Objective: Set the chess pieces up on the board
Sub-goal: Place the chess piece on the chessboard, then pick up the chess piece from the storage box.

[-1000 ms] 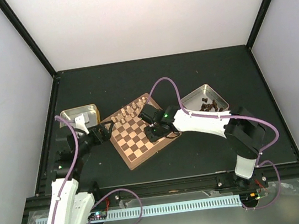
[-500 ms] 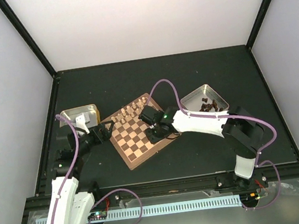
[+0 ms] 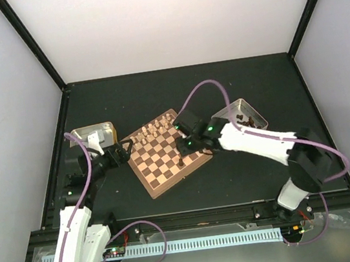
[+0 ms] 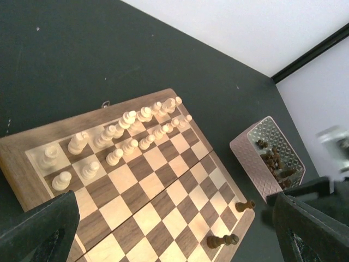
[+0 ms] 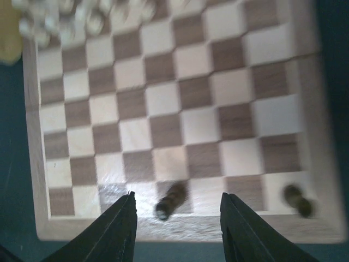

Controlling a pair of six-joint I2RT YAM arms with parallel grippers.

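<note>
Two robot arms at a chessboard on a dark table, with the pale chessmen lined up and most of the dark ones in a tin.

The board (image 3: 158,172) lies at an angle mid-table (image 3: 234,181). The pale pieces (image 4: 125,136) fill two rows along its far edge. The right gripper (image 5: 176,199) hangs over the opposite edge with its fingers apart. One dark piece (image 5: 170,200) sits on a square in the gap between them, touching neither – it is too blurred to tell whether it stands upright. A second dark piece (image 5: 297,199) is in the same row, nearer the corner. More dark chessmen (image 4: 272,161) lie in the silver tin (image 3: 254,112) beside the board. The left gripper (image 3: 121,155) hovers at the board's left corner near the gold tin (image 3: 92,131), fingers spread wide and holding nothing.
</note>
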